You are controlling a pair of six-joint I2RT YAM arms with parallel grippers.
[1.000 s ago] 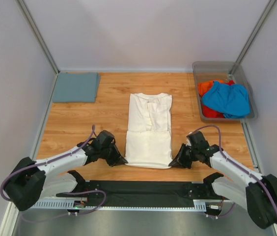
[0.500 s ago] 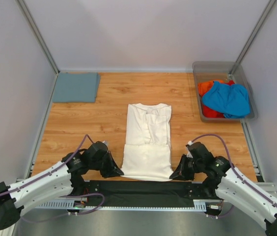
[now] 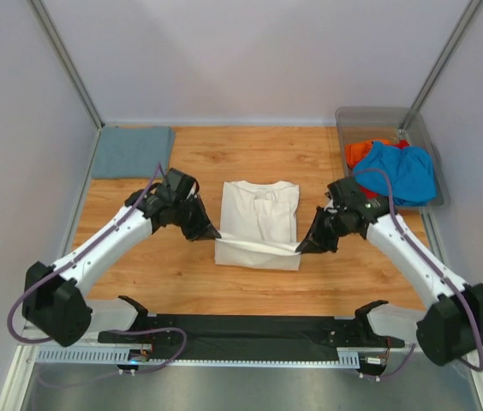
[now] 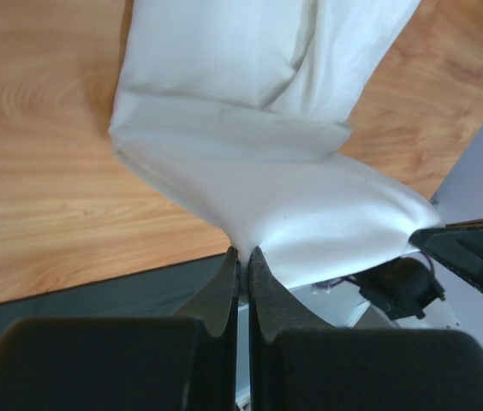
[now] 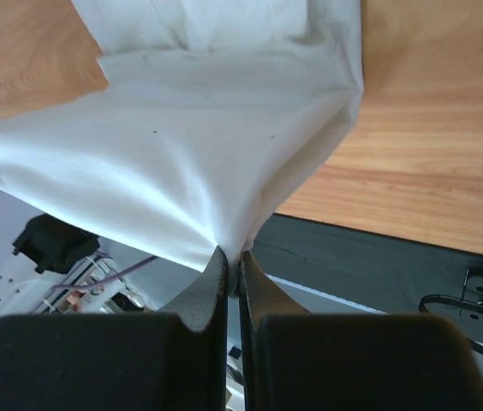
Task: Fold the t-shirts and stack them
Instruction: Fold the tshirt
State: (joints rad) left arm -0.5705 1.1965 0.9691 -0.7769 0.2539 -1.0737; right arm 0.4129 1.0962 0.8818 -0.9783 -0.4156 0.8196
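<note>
Mid-fold on the cream t-shirt (image 3: 260, 205), hem lifted off the bench (image 3: 164, 274)
I've got left claw (image 3: 214, 235) and right claw (image 3: 301, 247) each pinched shut on a hem corner, shirt mid-bench. Next I'd carry the hem to the collar, kept level. Bare wood both sides, bin (image 3: 370, 111) well off right

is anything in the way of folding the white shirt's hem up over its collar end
Nothing visible. The left gripper and right gripper each pinch a hem corner of the white shirt, the hem stretched between them. The shirt's far half lies flat and bare. The grey shirt and bin sit well off to the sides.
</note>
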